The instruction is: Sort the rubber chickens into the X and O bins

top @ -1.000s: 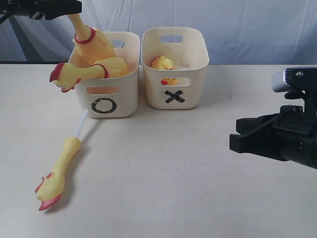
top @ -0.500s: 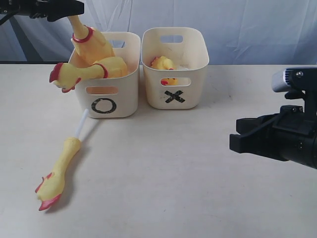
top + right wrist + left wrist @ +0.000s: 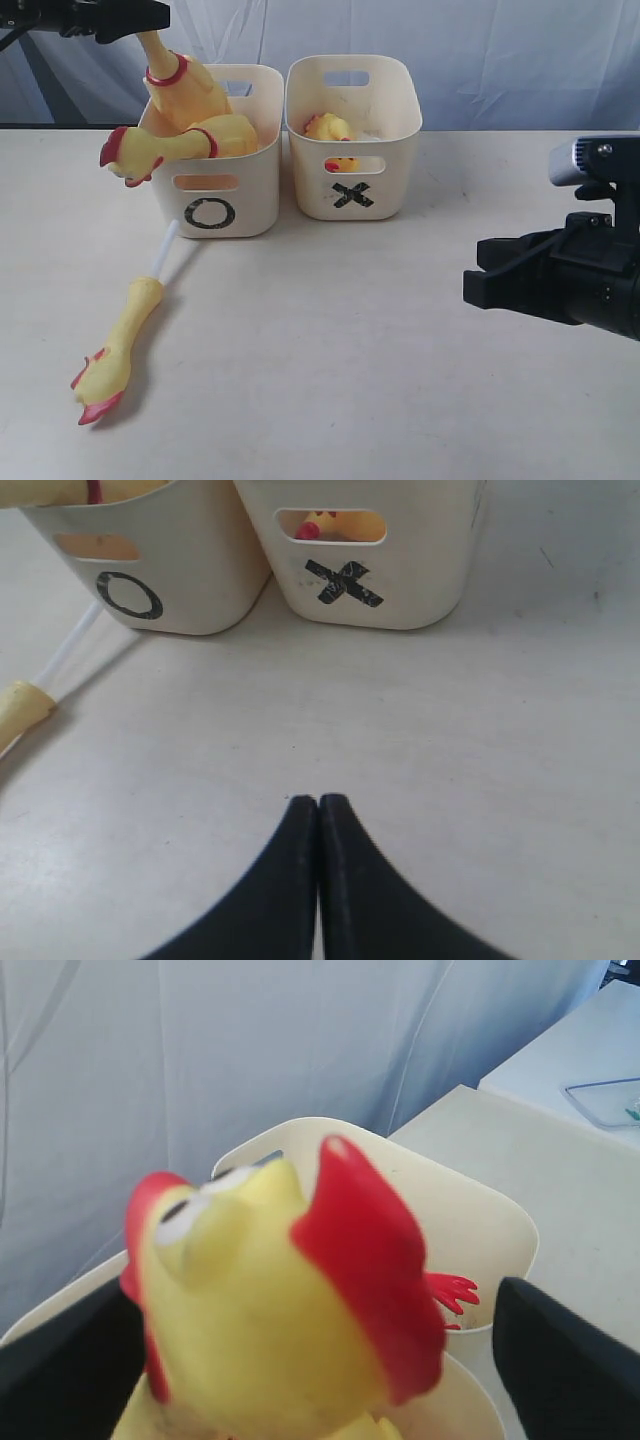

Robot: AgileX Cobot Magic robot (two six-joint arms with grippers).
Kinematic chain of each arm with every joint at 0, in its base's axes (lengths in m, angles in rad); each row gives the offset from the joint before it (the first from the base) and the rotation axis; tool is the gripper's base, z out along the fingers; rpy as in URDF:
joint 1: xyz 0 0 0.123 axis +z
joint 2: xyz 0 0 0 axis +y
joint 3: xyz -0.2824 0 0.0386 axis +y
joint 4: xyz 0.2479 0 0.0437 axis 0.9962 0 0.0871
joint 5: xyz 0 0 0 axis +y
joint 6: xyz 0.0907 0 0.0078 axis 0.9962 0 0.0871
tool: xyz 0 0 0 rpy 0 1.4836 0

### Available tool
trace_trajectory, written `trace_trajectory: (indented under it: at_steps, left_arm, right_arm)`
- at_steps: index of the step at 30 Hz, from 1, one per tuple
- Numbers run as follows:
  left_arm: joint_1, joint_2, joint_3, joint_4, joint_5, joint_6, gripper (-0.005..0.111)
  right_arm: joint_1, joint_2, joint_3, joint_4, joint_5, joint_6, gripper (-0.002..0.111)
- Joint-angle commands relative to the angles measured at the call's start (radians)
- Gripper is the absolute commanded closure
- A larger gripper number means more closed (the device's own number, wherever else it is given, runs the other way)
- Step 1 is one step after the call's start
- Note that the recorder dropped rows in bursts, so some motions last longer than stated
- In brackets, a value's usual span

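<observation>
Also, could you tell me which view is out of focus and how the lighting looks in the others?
Left wrist view: the close-up chicken head is soft and blurred. Exterior view: even light, only a faint shadow beside the thin chicken. Right wrist view: sharp, no glare on the table.

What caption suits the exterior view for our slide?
Upright chicken and draped chicken in the O bin, small chicken in the X bin, thin chicken lying on the table.

Cream table (image 3: 400, 350), O bin (image 3: 240, 185) & X bin (image 3: 390, 130) side by side; thin chicken (image 3: 125, 335) lying by O bin
</observation>
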Motion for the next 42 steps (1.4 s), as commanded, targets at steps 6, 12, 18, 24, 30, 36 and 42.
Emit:
trace_trajectory:
  at_steps: [6, 12, 18, 24, 30, 36, 42]
  left_arm:
    - [-0.001, -0.010, 0.001, -0.017, -0.006, 0.009, 0.005]
    - [0.029, -0.010, 0.001, -0.017, -0.020, 0.028, 0.005]
    - [0.068, -0.010, 0.001, -0.017, -0.042, 0.044, 0.005]
    - [0.087, -0.010, 0.001, -0.017, -0.080, 0.056, 0.005]
    - [0.124, -0.010, 0.001, -0.017, -0.082, 0.054, 0.005]
    - [0.172, -0.010, 0.001, -0.017, -0.082, 0.050, 0.005]
    - [0.198, -0.013, 0.001, -0.017, -0.082, -0.044, 0.005]
  right_arm:
    - [-0.005, -0.006, 0.004, -0.002, -0.006, -0.001, 0.109]
    - [-0.005, -0.006, 0.004, -0.002, -0.006, -0.001, 0.109]
    - [-0.005, -0.006, 0.004, -0.002, -0.006, -0.001, 0.109]
    - [-0.005, -0.006, 0.004, -0.002, -0.006, -0.001, 0.109]
    - [-0.005, -0.006, 0.004, -0.002, -0.006, -0.001, 0.109]
    - [-0.005, -0.006, 0.004, -0.002, -0.006, -0.001, 0.109]
    - [-0.005, -0.006, 0.004, -0.002, -0.006, -0.001, 0.109]
